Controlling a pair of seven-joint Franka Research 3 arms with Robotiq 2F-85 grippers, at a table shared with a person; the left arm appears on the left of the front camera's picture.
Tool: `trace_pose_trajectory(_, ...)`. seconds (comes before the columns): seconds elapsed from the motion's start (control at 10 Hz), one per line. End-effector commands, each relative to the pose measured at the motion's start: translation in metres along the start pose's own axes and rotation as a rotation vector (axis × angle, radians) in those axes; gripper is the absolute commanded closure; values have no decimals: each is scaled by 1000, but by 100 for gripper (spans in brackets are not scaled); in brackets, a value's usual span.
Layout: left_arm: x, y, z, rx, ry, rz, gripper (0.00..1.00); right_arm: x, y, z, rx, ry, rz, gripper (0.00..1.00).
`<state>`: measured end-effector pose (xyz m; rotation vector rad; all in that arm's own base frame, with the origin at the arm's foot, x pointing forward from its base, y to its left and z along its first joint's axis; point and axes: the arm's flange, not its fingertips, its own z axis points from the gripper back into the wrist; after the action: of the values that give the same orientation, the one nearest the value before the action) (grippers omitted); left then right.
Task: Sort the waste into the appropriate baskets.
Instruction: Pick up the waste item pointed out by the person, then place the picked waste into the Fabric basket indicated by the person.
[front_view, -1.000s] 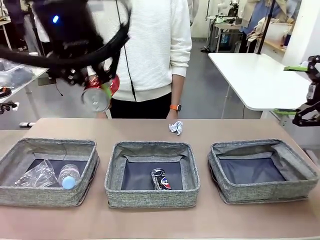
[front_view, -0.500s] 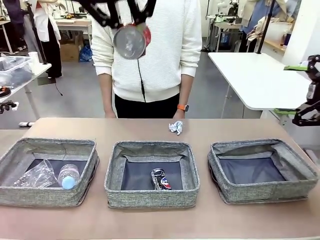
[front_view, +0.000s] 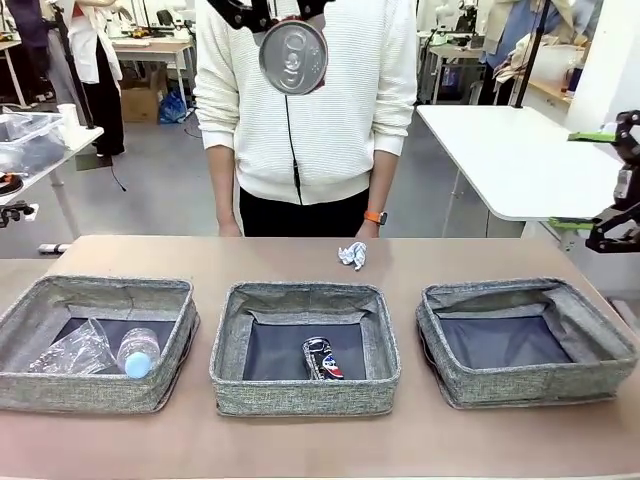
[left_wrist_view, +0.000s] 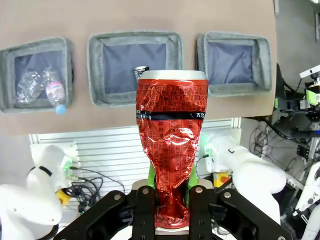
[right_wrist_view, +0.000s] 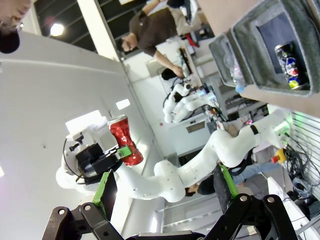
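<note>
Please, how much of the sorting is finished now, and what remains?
Done: the clear plastic bag and plastic bottle lie in the left basket, and the dark blue can in the middle basket. In hand: the left claw is shut on the crushed red can, held high above the table. Left: that can must go into a basket, and the crumpled paper wad lies on the table.

Left pincer (front_view: 278, 15) largely beyond the top edge (front view)
</note>
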<state>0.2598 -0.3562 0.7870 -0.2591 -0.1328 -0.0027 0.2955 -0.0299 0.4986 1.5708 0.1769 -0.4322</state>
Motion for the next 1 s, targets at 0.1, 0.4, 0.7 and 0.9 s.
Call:
trace_pose_trajectory(0.1, -1, 6, 2, 8, -12, -15, 77, -2, 0, -1, 20, 7, 14, 0)
trace_pose_trajectory(0.4, -1, 6, 2, 8, -12, -15, 77, -2, 0, -1, 20, 7, 14, 0)
trace_pose_trajectory(0.7, -1, 6, 2, 8, -12, -15, 77, -2, 0, -1, 20, 7, 14, 0)
trace_pose_trajectory(0.9, -1, 6, 2, 8, -12, -15, 77, -2, 0, -1, 20, 7, 14, 0)
